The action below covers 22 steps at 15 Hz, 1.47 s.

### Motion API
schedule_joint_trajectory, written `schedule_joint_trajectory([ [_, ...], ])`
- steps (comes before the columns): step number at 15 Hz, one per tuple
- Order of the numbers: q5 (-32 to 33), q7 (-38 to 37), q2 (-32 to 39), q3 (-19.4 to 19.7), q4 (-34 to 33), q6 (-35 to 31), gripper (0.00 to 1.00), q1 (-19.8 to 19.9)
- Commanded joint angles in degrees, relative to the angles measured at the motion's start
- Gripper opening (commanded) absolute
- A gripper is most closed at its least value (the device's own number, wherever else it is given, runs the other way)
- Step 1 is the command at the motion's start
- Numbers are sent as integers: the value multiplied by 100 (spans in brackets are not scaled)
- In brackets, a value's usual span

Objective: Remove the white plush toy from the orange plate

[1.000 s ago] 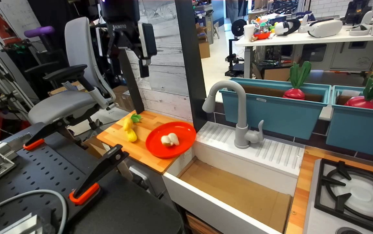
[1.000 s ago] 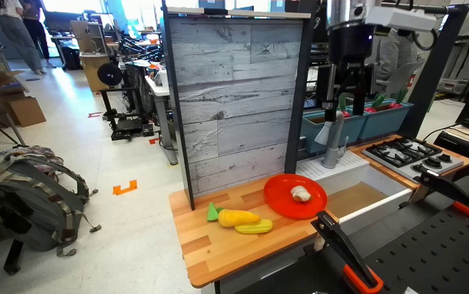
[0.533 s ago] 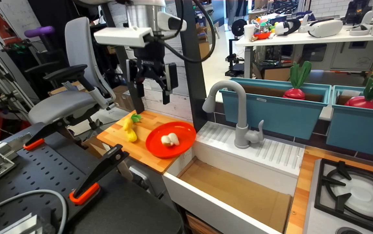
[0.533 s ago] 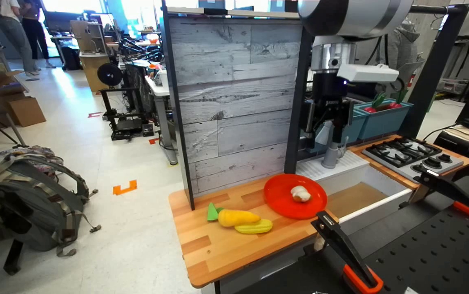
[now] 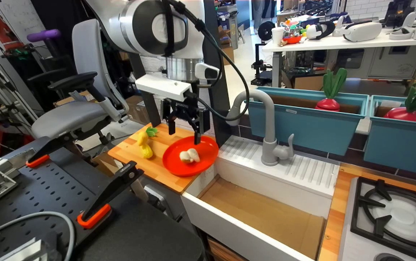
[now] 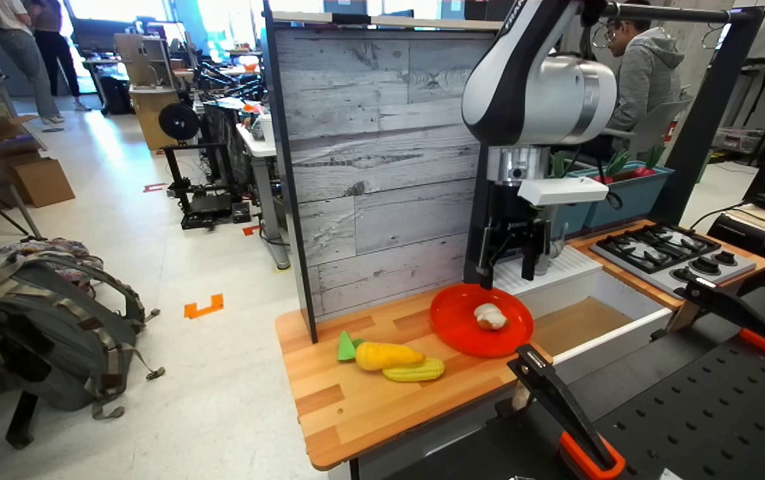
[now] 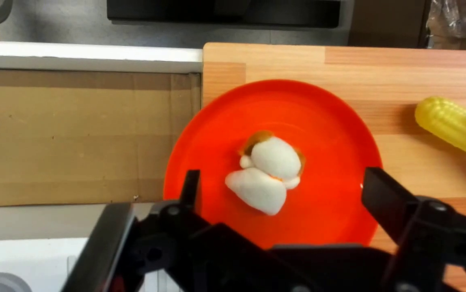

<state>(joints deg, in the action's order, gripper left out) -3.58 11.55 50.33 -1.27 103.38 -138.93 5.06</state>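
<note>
White plush toy [image 7: 262, 182]: on the orange plate [image 7: 326, 198], near its middle
Hand [image 5: 184, 135]: released, jaws spread wide, above the orange plate
Bench [image 6: 382, 413]: carries orange plate and yellow corn [image 6: 416, 370]

White, rounded, black-trimmed arm [image 6: 546, 100] enters from top in both exterior views, bent downward. Silvery cylindrical metal wrist [image 6: 518, 165] near upright. Black two-fingered mechanical hand [image 6: 507, 273] hangs below, pointing down; in wrist view, fingers [image 7: 386, 196] wide apart.
</note>
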Motion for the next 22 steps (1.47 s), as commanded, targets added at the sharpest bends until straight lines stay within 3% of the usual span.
schedule_joint_trajectory([
  [1,152,-209,583,15,-644,303,100,-112],
  [7,193,-298,1023,28,-1014,432,100,-190],
  [8,206,-328,1064,45,-1072,479,75,-207],
  [9,201,-351,1092,48,-1109,493,74,-209],
  [18,161,-362,1146,19,-1229,437,3,-163],
  [22,130,-363,1109,-11,-1242,449,0,-128],
])
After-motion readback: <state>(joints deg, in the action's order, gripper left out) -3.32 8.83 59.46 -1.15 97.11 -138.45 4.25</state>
